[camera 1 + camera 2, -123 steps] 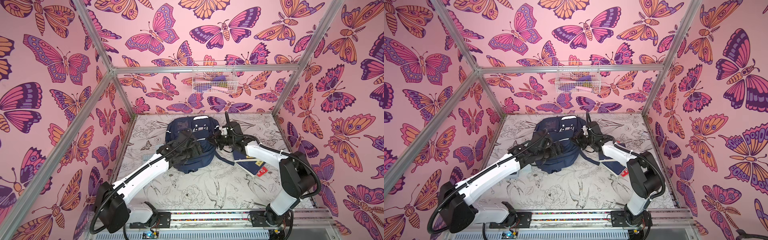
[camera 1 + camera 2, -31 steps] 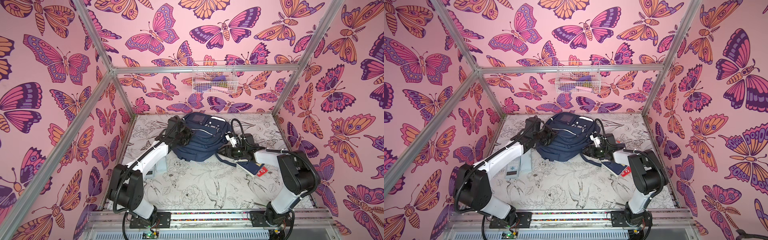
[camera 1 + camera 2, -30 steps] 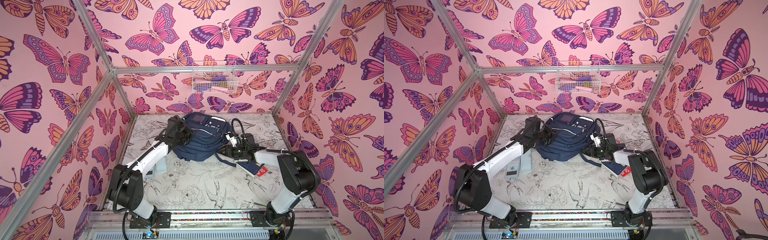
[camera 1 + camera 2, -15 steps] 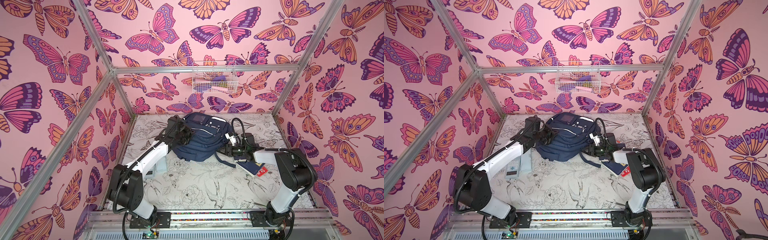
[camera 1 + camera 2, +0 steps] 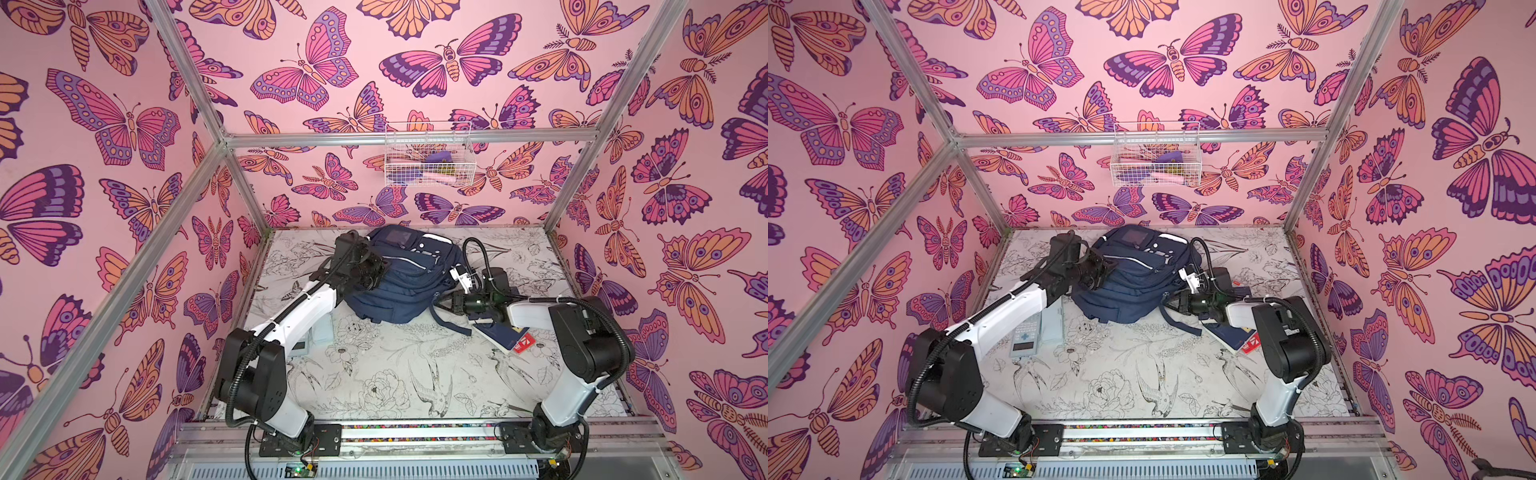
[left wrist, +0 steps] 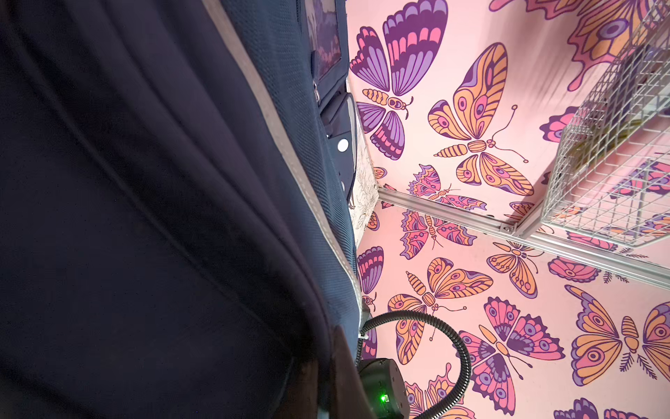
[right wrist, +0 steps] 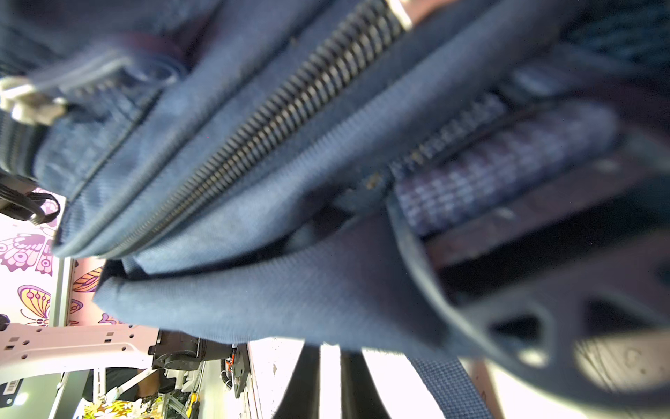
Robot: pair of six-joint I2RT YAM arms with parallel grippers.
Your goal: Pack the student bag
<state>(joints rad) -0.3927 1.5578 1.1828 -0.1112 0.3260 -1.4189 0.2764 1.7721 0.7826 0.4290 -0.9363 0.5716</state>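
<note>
The student bag (image 5: pixel 405 282) lies at the back middle of the table (image 5: pixel 374 374), close to the back wall, its front pockets facing up. My left end effector (image 5: pixel 374 270) is pressed against the bag's left side, closed tight on its fabric. In the left wrist view navy cloth fills most of the frame. My right end effector (image 5: pixel 444 300) is at the bag's lower right edge. In the right wrist view its fingers (image 7: pixel 544 326) sit narrow around a fold of blue fabric beside a zip (image 7: pixel 272 119), gripping the bag there. A dark strap (image 5: pixel 451 324) trails from the bag across the table, under my right arm. Just beside it lies a flat navy notebook (image 5: pixel 505 336) with a red tag. Under my left arm, in a top view, a calculator (image 5: pixel 1025 336) lies next to a pale blue case (image 5: pixel 1054 322). A white wire basket (image 5: pixel 428 160) hangs on the back wall above the bag.
</note>
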